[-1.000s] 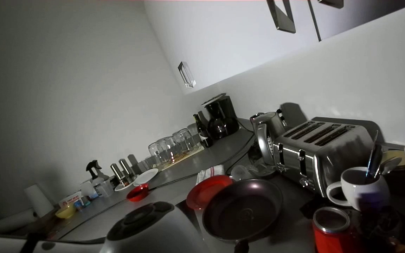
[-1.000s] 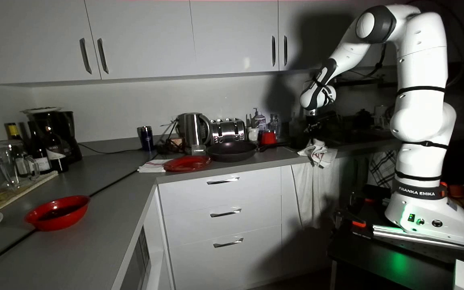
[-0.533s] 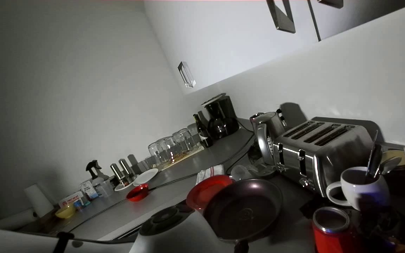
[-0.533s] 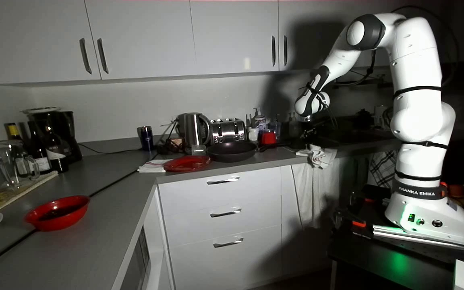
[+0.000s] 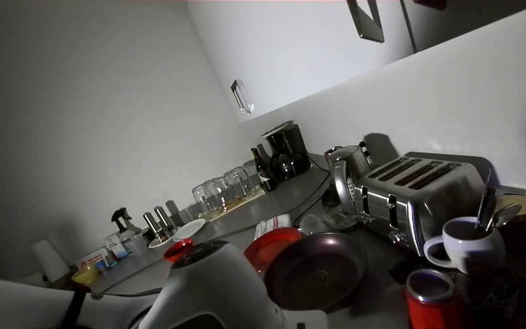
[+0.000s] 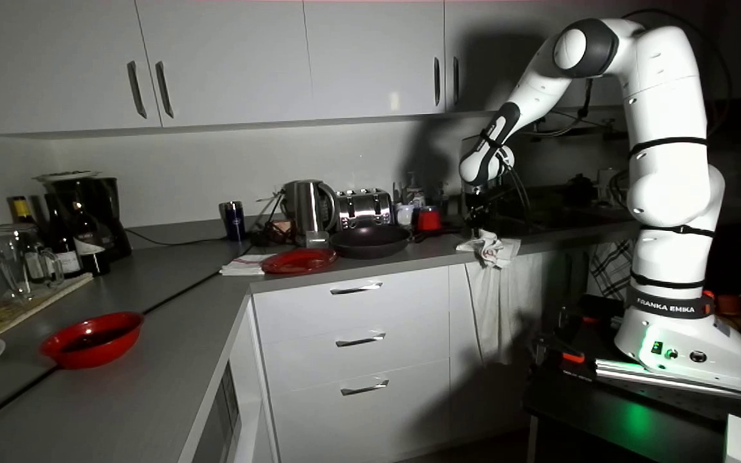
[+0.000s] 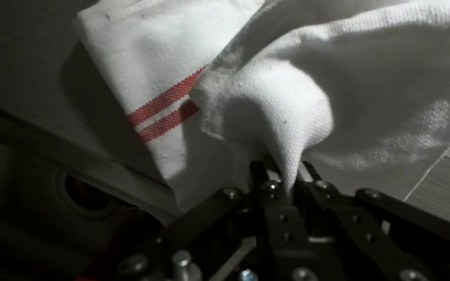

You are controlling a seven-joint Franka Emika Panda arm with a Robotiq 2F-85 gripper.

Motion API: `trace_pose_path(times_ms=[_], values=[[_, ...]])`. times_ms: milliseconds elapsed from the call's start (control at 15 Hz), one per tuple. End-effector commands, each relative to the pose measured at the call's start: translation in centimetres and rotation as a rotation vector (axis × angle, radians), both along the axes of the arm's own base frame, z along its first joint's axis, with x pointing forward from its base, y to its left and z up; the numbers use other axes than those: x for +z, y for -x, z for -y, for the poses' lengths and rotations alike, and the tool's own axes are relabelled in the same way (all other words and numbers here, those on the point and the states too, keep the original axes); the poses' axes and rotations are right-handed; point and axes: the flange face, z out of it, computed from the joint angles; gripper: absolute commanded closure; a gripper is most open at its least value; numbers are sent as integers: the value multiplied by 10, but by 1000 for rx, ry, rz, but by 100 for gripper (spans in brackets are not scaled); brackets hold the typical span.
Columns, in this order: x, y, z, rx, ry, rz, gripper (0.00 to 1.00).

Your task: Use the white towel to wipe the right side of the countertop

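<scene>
The white towel with red stripes (image 7: 166, 43) fills much of the wrist view. My gripper (image 7: 285, 173) is shut on a bunched fold of it. In an exterior view the gripper (image 6: 475, 222) is low over the right part of the grey countertop (image 6: 177, 334), with the crumpled towel (image 6: 498, 251) beneath it at the front edge, partly draped over. The countertop also shows in an exterior view (image 5: 286, 201), where the arm (image 5: 217, 288) is in the foreground and the gripper and towel are out of view.
A dark frying pan (image 6: 370, 242), red plate (image 6: 298, 261) and folded striped cloth (image 6: 245, 265) lie left of the gripper. A red jar (image 6: 429, 218), white mug (image 5: 468, 246), toaster (image 5: 418, 196) and kettle (image 6: 306, 209) stand behind. A pale cloth (image 6: 498, 308) hangs below the counter edge.
The arm and gripper have moved left in an exterior view, toward the red jar and pan, dragging the towel along the counter's front edge. The kitchen items have not moved.
</scene>
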Motion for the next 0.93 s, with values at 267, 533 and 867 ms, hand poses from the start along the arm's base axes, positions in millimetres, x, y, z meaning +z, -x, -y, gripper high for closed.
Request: trace_pose_path(times_ms=[267,533,867], values=[[43,-18,-42,124,15,69,95],[47,-17,-35,119,9,78,95],[42,-10,-6,33,4,69,95]])
